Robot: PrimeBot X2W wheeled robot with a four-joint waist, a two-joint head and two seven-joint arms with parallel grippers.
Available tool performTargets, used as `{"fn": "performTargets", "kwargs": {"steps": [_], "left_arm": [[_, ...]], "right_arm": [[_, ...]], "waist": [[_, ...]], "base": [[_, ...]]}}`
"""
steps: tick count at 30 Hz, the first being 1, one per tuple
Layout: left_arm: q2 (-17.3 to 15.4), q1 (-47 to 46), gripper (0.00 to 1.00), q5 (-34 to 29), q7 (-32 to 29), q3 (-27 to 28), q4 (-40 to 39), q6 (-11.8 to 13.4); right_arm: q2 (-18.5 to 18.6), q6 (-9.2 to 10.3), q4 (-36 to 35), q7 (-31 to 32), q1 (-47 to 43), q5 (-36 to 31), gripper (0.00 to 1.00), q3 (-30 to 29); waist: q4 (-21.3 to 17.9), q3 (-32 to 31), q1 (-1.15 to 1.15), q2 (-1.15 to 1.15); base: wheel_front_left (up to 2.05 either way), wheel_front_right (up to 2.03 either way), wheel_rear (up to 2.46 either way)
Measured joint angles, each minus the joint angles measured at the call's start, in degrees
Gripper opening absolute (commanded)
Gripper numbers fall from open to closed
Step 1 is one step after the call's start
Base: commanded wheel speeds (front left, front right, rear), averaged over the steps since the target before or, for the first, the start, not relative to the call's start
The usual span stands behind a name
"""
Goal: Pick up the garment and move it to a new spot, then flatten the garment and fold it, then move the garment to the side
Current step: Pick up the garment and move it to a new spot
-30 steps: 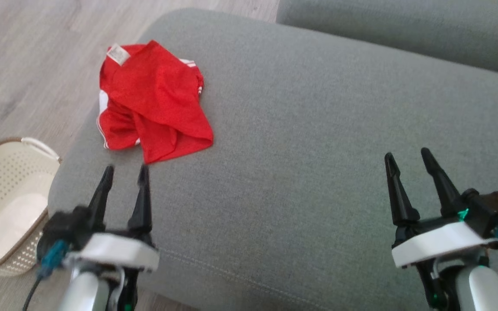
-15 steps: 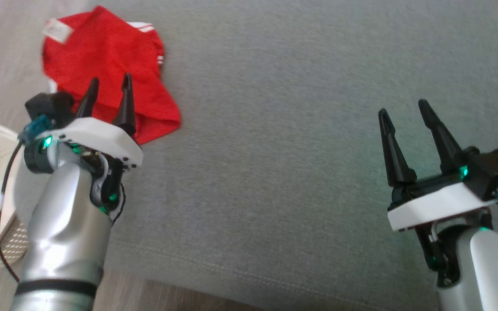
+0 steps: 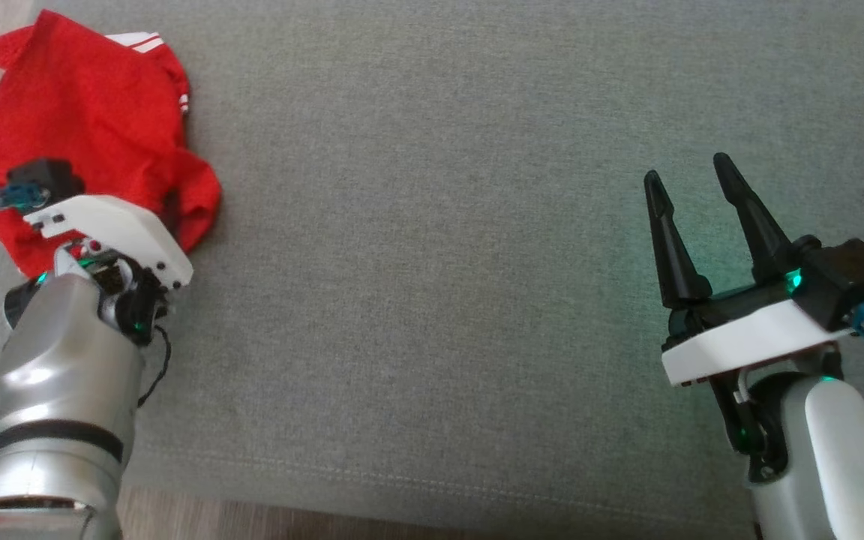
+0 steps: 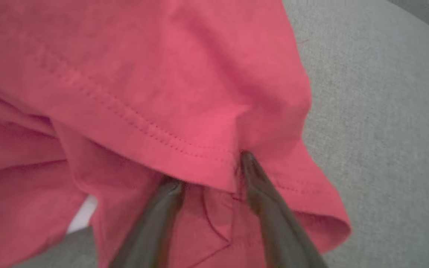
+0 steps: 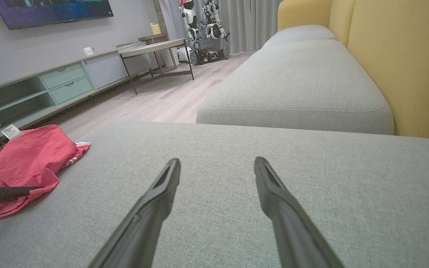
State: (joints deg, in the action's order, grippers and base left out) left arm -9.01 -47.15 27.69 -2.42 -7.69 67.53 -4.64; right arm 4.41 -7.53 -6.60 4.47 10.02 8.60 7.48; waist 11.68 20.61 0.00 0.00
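Contact is what changed in the last second: my left tool has gone from short of the crumpled red jersey garment with white trim to right in its near edge. In the left wrist view the two dark fingers stand apart. Their tips are tucked at a stitched hem with a fold of cloth between them, and I see no pinch yet. The head camera has also tipped, so the garment's slide to the upper left of that frame is my viewpoint moving, not the cloth.

I read this as the pick-up grasp just starting, with moving, flattening and folding all ahead. The garment lies bunched on the grey fabric sofa cushion, under and just ahead of the left tool. My right tool hovers at the lower right of the head frame, spread wide and empty, well apart from the garment.
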Motion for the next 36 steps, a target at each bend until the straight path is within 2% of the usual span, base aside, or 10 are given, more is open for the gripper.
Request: {"fn": "performTargets", "kwargs": {"steps": [1,5,10,16,21,30,36], "left_arm": [[0.0,-0.4,0.00,0.3,0.0,0.2,0.8,-0.1],[-0.2,-0.2,0.00,0.1,3.0,-0.2,2.2,-0.5],[-0.4,1.4,0.00,-0.6,12.4,-0.8,2.2,-0.3],[-2.3,3.8,0.00,-2.5,16.6,-0.9,-4.5,0.8],[-2.9,10.6,0.00,-4.9,16.7,0.7,-21.5,3.7],[-2.9,30.4,0.00,-8.6,16.4,0.2,-48.5,7.3],[-2.9,39.8,0.00,-9.3,11.4,-2.4,-65.7,9.8]], "right_arm": [[0.0,0.00,0.1,0.0,0.0,0.0,1.00,0.0],[0.0,0.00,0.4,-0.5,0.0,0.5,1.00,-0.4],[0.0,0.00,1.0,-1.1,0.0,0.5,1.00,-0.9],[-0.2,0.00,1.6,-2.0,-0.7,0.9,1.00,-2.1],[-0.4,0.00,1.8,-2.5,-3.6,1.1,1.00,-2.6],[-1.0,0.00,2.2,-2.6,-5.9,1.8,1.00,-2.8],[-1.5,0.00,2.8,-3.0,-8.3,2.4,1.00,-2.7]], "waist": [[-0.1,-0.1,0.00,0.00],[-0.3,-0.9,0.00,0.00],[-0.3,-2.7,0.00,0.00],[-0.2,-6.1,0.00,0.00],[-0.2,-9.1,0.00,0.00],[-0.6,-13.5,0.00,0.00],[-1.8,-15.8,0.00,0.00]], "base": [[0.00,0.00,0.00],[0.00,0.00,0.00],[0.00,0.00,0.00],[0.00,0.00,0.00],[0.00,0.00,0.00],[0.00,0.00,0.00],[0.00,0.00,0.00]]}}
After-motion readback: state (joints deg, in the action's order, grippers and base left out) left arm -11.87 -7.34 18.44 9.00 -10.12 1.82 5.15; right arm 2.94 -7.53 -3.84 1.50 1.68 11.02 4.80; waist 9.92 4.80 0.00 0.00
